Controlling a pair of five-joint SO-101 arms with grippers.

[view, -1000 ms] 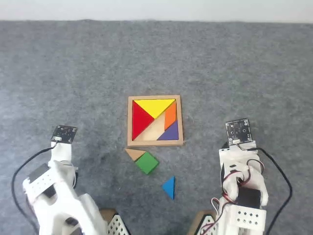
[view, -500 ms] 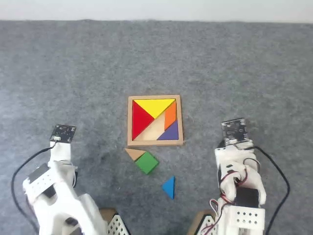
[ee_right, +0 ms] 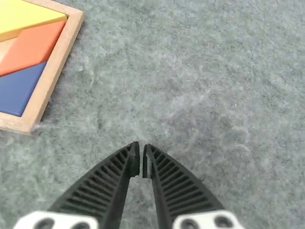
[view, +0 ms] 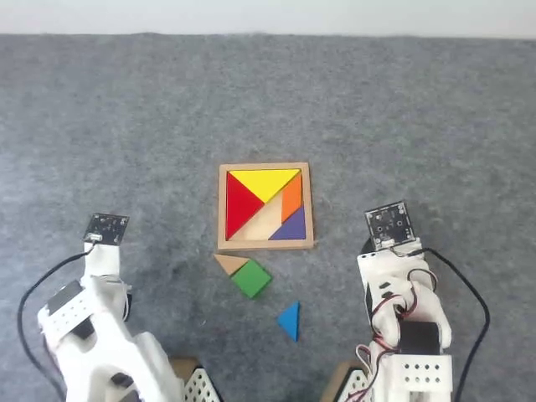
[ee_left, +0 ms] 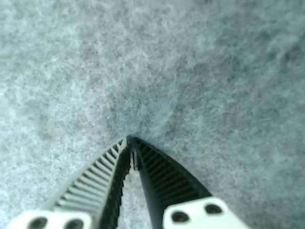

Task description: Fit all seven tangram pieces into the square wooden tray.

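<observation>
The right end effector, clenched and empty, has edged toward the tray; the left end effector sits clenched too. The green square, blue triangle and tan triangle await placing.

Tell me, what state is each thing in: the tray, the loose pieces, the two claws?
tray: part filled, a gap left
green square: loose, outside the tray
tan triangle: loose, touching the green square
blue triangle: loose, lying apart
left gripper: shut, empty
right gripper: shut, empty
</observation>
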